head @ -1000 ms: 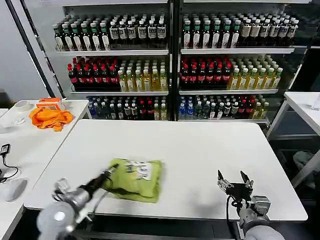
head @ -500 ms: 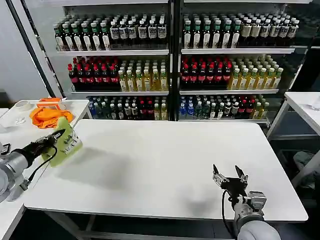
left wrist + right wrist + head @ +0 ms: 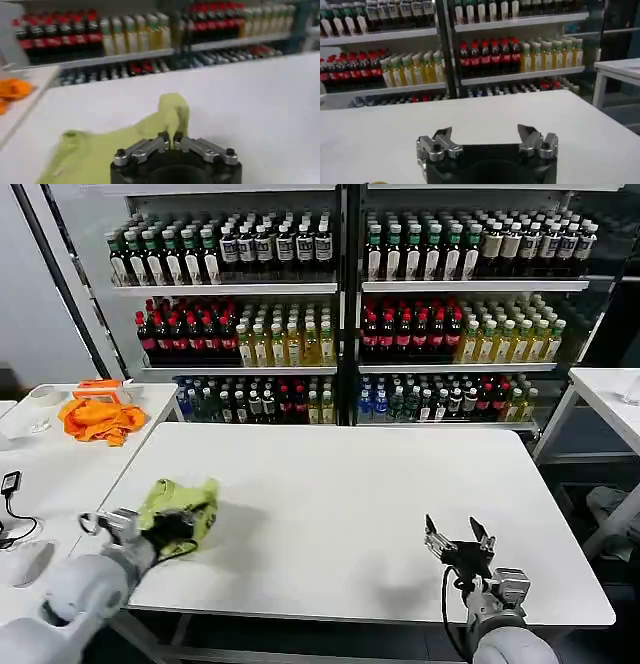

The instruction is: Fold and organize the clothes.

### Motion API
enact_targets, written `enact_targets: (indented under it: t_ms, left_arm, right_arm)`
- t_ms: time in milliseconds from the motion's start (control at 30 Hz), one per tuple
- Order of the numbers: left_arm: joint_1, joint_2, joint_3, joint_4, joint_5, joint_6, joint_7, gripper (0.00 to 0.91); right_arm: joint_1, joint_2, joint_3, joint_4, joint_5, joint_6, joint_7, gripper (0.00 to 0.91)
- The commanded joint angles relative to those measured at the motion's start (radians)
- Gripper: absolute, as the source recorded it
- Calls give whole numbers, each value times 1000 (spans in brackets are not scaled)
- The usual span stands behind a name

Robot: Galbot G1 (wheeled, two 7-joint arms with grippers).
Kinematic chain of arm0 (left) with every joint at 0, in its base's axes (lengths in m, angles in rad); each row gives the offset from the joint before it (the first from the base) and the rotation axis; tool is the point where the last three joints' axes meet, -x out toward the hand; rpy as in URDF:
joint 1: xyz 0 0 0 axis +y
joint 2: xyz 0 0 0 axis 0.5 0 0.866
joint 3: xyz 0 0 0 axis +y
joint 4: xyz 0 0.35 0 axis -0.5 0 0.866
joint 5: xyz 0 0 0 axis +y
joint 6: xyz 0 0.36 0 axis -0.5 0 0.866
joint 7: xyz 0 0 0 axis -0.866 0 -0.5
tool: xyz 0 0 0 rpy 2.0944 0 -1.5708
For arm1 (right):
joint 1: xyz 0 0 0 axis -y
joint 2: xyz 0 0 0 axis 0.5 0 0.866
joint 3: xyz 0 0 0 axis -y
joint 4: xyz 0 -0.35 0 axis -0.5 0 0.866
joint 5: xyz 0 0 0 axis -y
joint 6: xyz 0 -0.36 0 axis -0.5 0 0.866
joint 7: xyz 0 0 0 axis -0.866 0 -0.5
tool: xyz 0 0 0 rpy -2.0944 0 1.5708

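Observation:
The light yellow-green T-shirt (image 3: 186, 496) hangs bunched from my left gripper above the left part of the white table (image 3: 350, 474). My left gripper (image 3: 183, 527) reaches it from the front left and is shut on a fold of it. In the left wrist view the fingertips (image 3: 163, 136) pinch the cloth, and the T-shirt (image 3: 95, 152) spreads out under and beyond them with one flap standing up. My right gripper (image 3: 460, 544) hovers open over the front right of the table, far from the shirt. In its own wrist view the right gripper (image 3: 485, 134) holds nothing between its fingers.
A bright orange cloth (image 3: 98, 419) lies on the side table (image 3: 60, 464) to the left, with a tape roll (image 3: 44, 395) beside it. Shelves of bottles (image 3: 340, 304) stand behind the table. Another white table (image 3: 610, 394) stands at the far right.
The left gripper took the folded shirt from the table's front, swung it up and to the left, and now holds it bunched above the table's left part. The right gripper stayed put.

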Motion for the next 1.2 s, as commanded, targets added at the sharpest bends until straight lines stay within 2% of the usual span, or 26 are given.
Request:
enact_targets:
  t_ms: [33, 200, 300, 400, 467, 500, 533, 567, 667, 833, 900, 1067, 1200]
  left_arm:
    - [-187, -91, 230, -71, 39, 20, -23, 20]
    - [-237, -176, 340, -18, 38, 30, -63, 40]
    - [-264, -241, 396, 53, 42, 39, -93, 171]
    - [-309, -316, 433, 101, 40, 40, -109, 232]
    - [-338, -360, 452, 121, 39, 40, -118, 302]
    - [-358, -390, 470, 132, 39, 40, -124, 534]
    - [-373, -417, 489, 141, 38, 38, -133, 806]
    - [-381, -445, 500, 152, 38, 33, -140, 907]
    - [-400, -501, 514, 184, 28, -15, -148, 907]
    - [-370, -528, 470, 215, -29, -126, -147, 907]
    - [-340, -525, 435, 200, -57, -138, -148, 907]
    - [-231, -463, 251, 86, -79, -158, -175, 907]
    - [-140, -334, 146, -1, -77, -184, -195, 907]
  right_arm:
    - [-2, 5, 4, 1, -6, 2, -1, 907]
    - [-7, 9, 6, -1, -14, 2, 0, 907]
    - [-9, 12, 11, 5, -15, -1, 0, 907]
    - [-12, 14, 16, 8, -17, -2, 0, 907]
    - [-15, 15, 19, 9, -18, -2, 0, 907]
    - [-18, 15, 20, 10, -18, -3, -1, 907]
    - [-19, 15, 21, 10, -19, -3, -2, 907]
    - [-20, 15, 20, 10, -21, -3, -4, 907]
    - [-15, 14, 15, 9, -24, -4, -7, 907]
    - [11, 16, -15, -7, -23, -5, -8, 907]
    - [36, 19, -40, -21, -21, -8, -7, 907]
    - [168, 44, -198, -88, 49, -41, 5, 907]
    - [293, 100, -323, -216, 122, -49, 28, 907]
